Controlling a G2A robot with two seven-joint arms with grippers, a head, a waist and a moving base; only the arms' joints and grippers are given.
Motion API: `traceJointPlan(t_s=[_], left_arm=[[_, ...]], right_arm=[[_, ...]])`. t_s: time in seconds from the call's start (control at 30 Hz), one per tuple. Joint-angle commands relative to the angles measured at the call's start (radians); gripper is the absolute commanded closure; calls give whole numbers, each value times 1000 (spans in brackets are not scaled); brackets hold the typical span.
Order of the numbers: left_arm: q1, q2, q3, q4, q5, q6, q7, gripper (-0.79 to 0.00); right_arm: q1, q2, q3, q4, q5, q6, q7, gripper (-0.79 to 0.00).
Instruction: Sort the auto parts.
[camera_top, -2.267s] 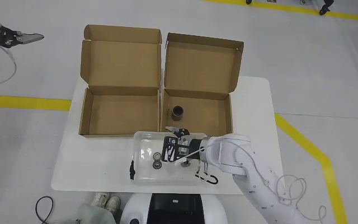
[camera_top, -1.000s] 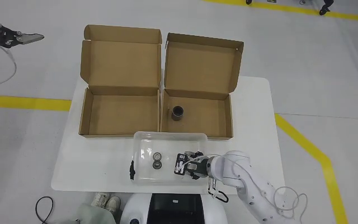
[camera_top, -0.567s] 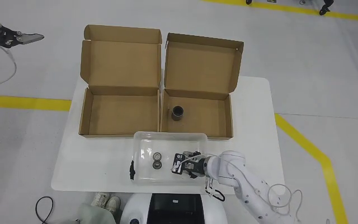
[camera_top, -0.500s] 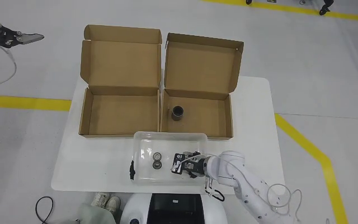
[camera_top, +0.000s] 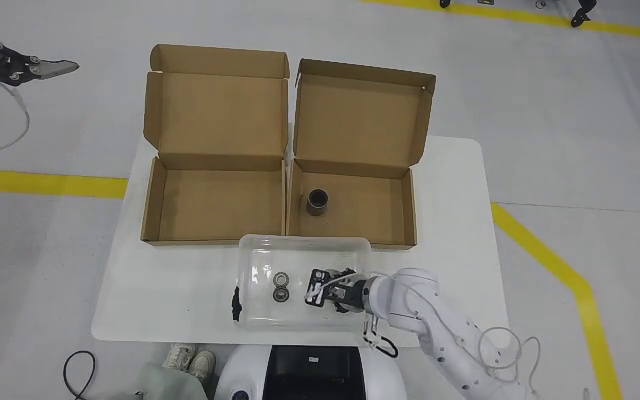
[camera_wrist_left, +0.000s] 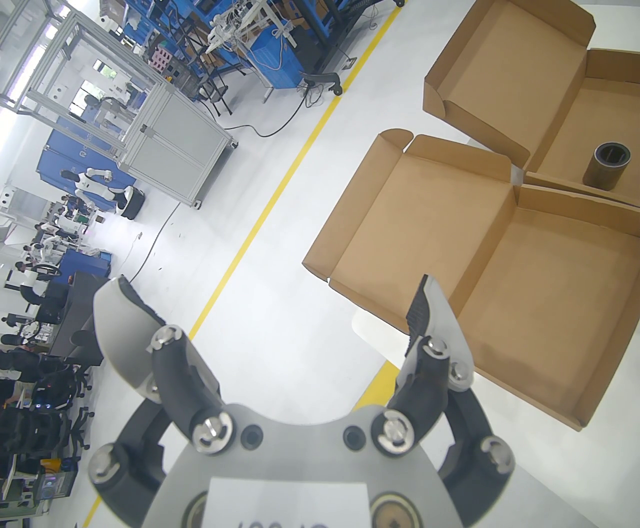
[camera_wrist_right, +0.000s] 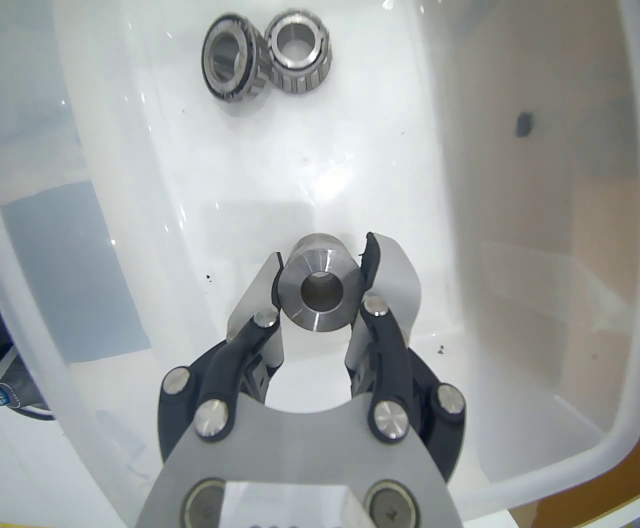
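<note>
A clear plastic bin (camera_top: 300, 240) sits at the table's near edge. Inside it, my right gripper (camera_wrist_right: 322, 252) is shut on a steel bushing (camera_wrist_right: 320, 295), one finger on each side of it, low over the bin floor. In the top view, the right gripper (camera_top: 320, 290) is in the bin's near-right part. Two roller bearings (camera_wrist_right: 235, 62) (camera_wrist_right: 297, 57) lie touching each other farther along the bin, to the left of the gripper as bearings (camera_top: 281, 283) in the top view. My left gripper (camera_wrist_left: 272, 295) hangs open and holds nothing, far off the table's left side (camera_top: 45, 68).
Two open cardboard boxes stand behind the bin: the left box (camera_top: 215, 205) has nothing in it, and the right box (camera_top: 375, 210) holds a dark cylinder (camera_top: 318, 201). A small black piece (camera_top: 236, 303) lies by the bin's left side. The table's right part is bare.
The right gripper drew back from the bin's middle to its near-right part, then edged slightly left. The left arm and the bearings stayed put.
</note>
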Motion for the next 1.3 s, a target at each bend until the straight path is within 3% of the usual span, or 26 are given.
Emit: traceJointPlan(t_s=[0.0,0.27,0.8,1.27], left_arm=[[0,0,0,0,0,0,0,-785],[0,0,0,0,0,0,0,-785],[0,0,0,0,0,0,0,-785],[0,0,0,0,0,0,0,-785]], right_arm=[[-4,1,11,-13,11,13,-39,0],[-3,3,27,-22,43,5,-261,0],[226,-61,-97,105,30,-7,-698,0],[350,-72,-19,72,-2,6,-784,0]])
